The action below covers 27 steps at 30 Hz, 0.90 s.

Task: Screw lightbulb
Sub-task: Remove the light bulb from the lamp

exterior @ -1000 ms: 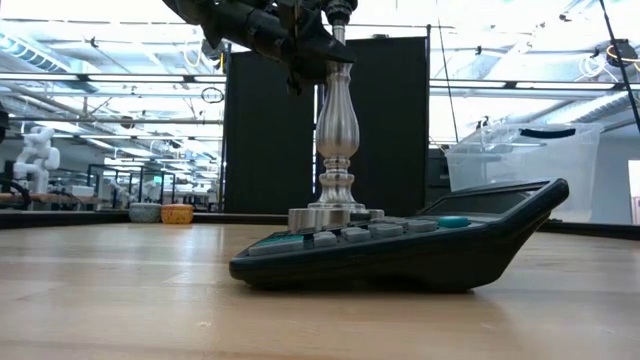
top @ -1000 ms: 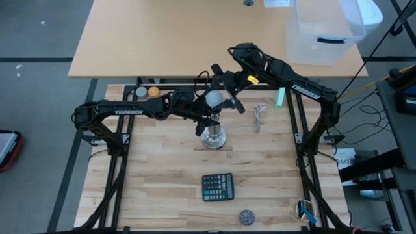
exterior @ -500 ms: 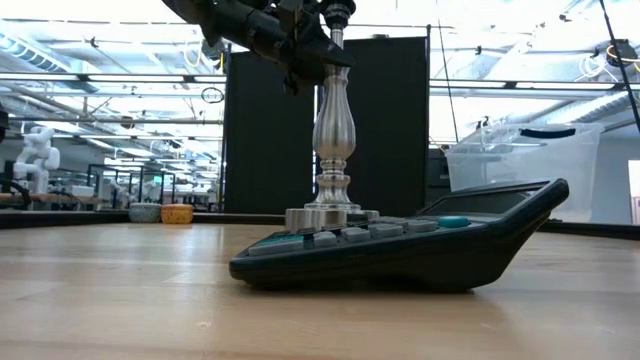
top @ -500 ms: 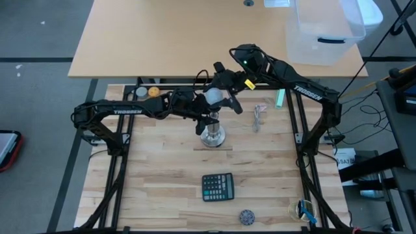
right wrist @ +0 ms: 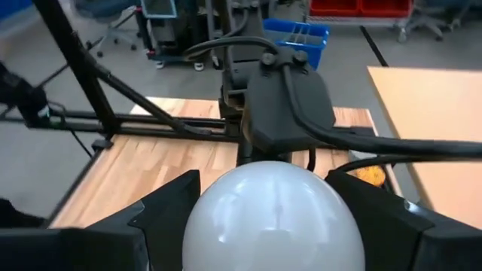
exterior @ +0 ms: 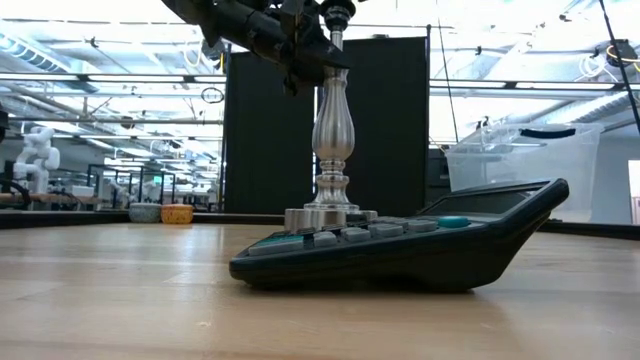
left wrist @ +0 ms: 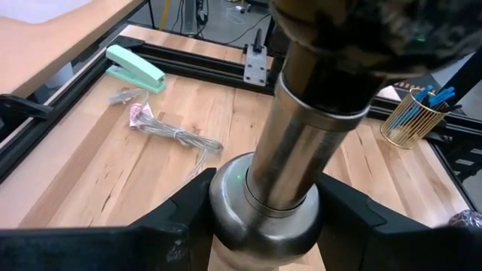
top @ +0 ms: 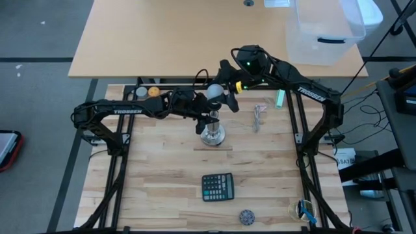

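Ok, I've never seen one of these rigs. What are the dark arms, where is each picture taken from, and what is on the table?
Two dark robot arms work over a pale wooden table. One camera looks straight down, one sits at table height, and one rides on each wrist. The left gripper clamps the stem of a silver metal stand with a round base; its wrist view shows the fingers hugging that stem. The right gripper holds a small frosted white globe lightbulb above the stand's top. Whether the bulb's base has entered the socket cannot be seen. Also on the table are a dark calculator, a mint-green stapler, a bundle of thin wire and a small orange tub.
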Each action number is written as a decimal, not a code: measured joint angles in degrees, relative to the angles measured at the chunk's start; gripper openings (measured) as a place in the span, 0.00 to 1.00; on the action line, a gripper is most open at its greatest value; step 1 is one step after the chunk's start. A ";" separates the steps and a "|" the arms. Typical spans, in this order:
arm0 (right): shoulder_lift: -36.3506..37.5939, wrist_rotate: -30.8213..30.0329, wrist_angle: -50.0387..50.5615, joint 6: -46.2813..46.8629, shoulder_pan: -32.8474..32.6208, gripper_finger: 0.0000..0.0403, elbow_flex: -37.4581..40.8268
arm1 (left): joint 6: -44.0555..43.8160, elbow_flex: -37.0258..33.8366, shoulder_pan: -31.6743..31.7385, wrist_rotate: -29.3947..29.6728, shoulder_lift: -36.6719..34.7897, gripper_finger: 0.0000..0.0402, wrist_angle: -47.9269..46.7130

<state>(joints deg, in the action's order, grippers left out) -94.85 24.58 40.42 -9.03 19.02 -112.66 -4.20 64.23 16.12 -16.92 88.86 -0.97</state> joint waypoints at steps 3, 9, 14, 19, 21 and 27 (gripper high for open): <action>0.01 -0.22 -0.02 3.91 -0.46 0.69 -0.04 | 0.19 0.04 0.29 0.30 0.00 0.43 -0.07; 0.07 0.04 0.03 5.89 -1.56 0.69 -0.13 | 1.79 0.00 0.71 -1.64 0.00 0.43 -0.15; 0.17 1.06 1.43 -3.82 -1.82 0.69 -0.22 | 2.88 -0.02 1.28 -5.00 0.06 0.43 -0.15; 0.17 3.00 2.32 -10.76 -1.39 0.67 -0.22 | 3.51 -0.02 1.96 -7.76 0.11 0.43 -0.06; 0.17 5.41 2.56 -12.13 -0.99 0.65 -0.22 | 3.55 -0.02 2.03 -8.57 0.14 0.43 0.08; 0.15 7.68 3.00 -16.56 -1.00 0.64 -0.22 | 3.87 -0.04 2.03 -10.77 0.15 0.43 0.15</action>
<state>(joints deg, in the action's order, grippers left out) -94.70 32.25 43.42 -25.60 18.02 -112.88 -0.33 64.18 18.15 -27.69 89.01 -0.82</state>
